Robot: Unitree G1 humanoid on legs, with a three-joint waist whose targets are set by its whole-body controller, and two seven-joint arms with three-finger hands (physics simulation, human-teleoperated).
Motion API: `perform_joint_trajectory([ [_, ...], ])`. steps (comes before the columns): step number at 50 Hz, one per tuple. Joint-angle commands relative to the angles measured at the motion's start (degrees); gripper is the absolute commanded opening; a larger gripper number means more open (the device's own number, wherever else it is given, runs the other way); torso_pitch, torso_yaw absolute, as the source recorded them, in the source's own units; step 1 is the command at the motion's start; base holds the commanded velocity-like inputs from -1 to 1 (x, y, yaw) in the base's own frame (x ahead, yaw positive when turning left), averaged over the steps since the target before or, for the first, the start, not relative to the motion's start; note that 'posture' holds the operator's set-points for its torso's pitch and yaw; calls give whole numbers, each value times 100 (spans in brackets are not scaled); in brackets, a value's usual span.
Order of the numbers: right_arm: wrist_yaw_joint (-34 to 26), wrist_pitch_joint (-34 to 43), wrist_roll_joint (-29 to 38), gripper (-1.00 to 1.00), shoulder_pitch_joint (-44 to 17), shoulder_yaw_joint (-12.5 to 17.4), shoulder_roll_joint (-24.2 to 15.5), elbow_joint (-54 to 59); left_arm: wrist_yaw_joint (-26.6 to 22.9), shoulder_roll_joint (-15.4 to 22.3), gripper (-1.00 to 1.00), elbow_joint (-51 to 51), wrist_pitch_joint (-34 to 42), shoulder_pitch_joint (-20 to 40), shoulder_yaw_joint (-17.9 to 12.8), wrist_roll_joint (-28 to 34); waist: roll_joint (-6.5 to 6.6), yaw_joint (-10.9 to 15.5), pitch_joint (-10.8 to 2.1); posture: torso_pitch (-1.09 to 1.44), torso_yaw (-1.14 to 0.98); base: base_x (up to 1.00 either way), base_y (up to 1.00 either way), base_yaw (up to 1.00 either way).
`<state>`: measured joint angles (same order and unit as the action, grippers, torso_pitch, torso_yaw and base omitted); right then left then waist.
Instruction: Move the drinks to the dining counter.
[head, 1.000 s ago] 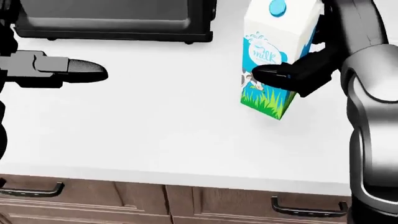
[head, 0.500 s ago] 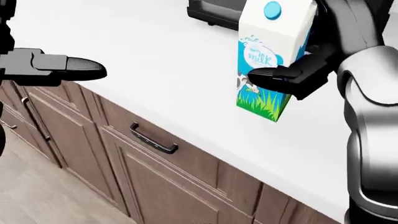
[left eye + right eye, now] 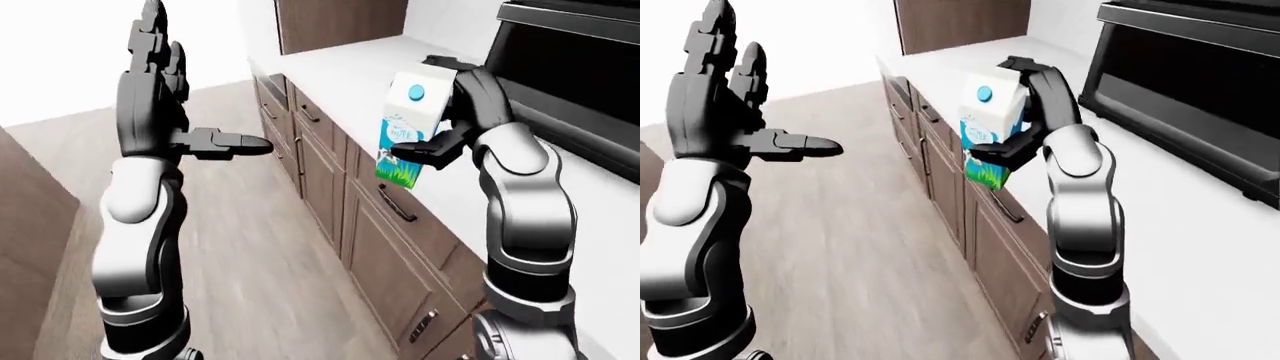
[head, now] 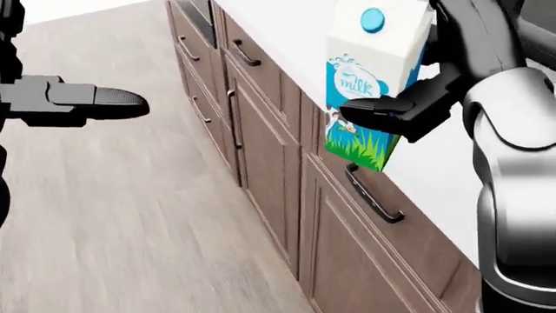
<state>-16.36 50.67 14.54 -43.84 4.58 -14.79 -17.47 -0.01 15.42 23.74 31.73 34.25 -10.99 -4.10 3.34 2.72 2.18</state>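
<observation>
One milk carton inside right robot hand

Worktop: white top over brown wood cabinets w/ dark bar handles, running along right of left-eye view. On it: black oven-type appliance, far right. Floor: light wood planks, left of cabinets.

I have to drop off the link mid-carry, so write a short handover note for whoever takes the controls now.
Right hand: shut on the milk carton, held upright in the air over the edge of the white counter.
Left hand: open, empty, raised over the wood floor.
Done: carton picked up.
Left: carry it to the dining counter, which is not in view, set it down, then look for any other drinks; none show here.
</observation>
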Motion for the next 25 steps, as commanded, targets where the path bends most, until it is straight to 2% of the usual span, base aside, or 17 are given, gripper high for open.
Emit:
perform_joint_trajectory([
  [1, 94, -212, 62, -100, -238, 200, -113, -262, -18, 28, 100, 229, -184, 217, 49, -2, -30, -52, -194, 0, 0, 0, 0, 94],
  [5, 71, -209, 60, -100, -212, 194, -115, -291, -29, 8, 100, 225, -203, 197, 65, 27, -303, -76, -65, 0, 0, 0, 0, 95],
  [8, 68, -214, 62, -100, -204, 193, -108, -292, -38, -4, 100, 239, -201, 189, 71, 40, -523, -126, -14, 0, 0, 0, 0, 95],
  [9, 68, -211, 66, -100, -201, 191, -107, -292, -40, -6, 100, 242, -197, 189, 69, 41, -642, -130, -24, 0, 0, 0, 0, 95],
  [10, 78, -228, 65, -100, -169, 203, -100, -293, -49, -4, 100, 257, -185, 182, 60, 36, -832, -138, -98, 0, 0, 0, 0, 94],
  [11, 81, -232, 66, -100, -162, 200, -97, -295, -52, 0, 100, 250, -193, 179, 58, 44, -895, -132, -202, 0, 0, 0, 0, 95],
  [12, 88, -253, 63, -100, -156, 197, -88, -274, -59, 6, 100, 246, -193, 186, 59, 49, -786, -172, -60, 0, 0, 0, 0, 95],
  [13, 85, -275, 59, -100, -161, 193, -89, -248, -57, 2, 100, 250, -173, 208, 60, 45, -816, -136, -33, 0, 0, 0, 0, 94],
  [16, 88, -322, 53, -100, -205, 186, -87, -168, -62, 0, 100, 214, -199, 229, 73, 63, -672, -118, -123, 0, 0, 0, 0, 95],
  [19, 104, -373, 47, -100, -199, 195, -75, -112, -70, 1, 100, 195, -190, 264, 79, 68, -466, -144, -75, 0, 0, 0, 0, 95],
  [23, 85, -358, 46, -100, -221, 186, -86, -120, -91, 28, 100, 179, -289, 242, 133, 179, -108, -192, -92, 0, 0, 0, 0, 95],
  [24, 86, -361, 44, -100, -202, 189, -81, -136, -100, -2, 100, 191, -246, 243, 102, 150, 20, -201, -107, 0, 0, 0, 0, 95],
  [25, 93, -359, 46, -100, -186, 196, -80, -149, -115, 7, 100, 203, -243, 242, 94, 158, 217, -197, -177, 0, 0, 0, 0, 95],
])
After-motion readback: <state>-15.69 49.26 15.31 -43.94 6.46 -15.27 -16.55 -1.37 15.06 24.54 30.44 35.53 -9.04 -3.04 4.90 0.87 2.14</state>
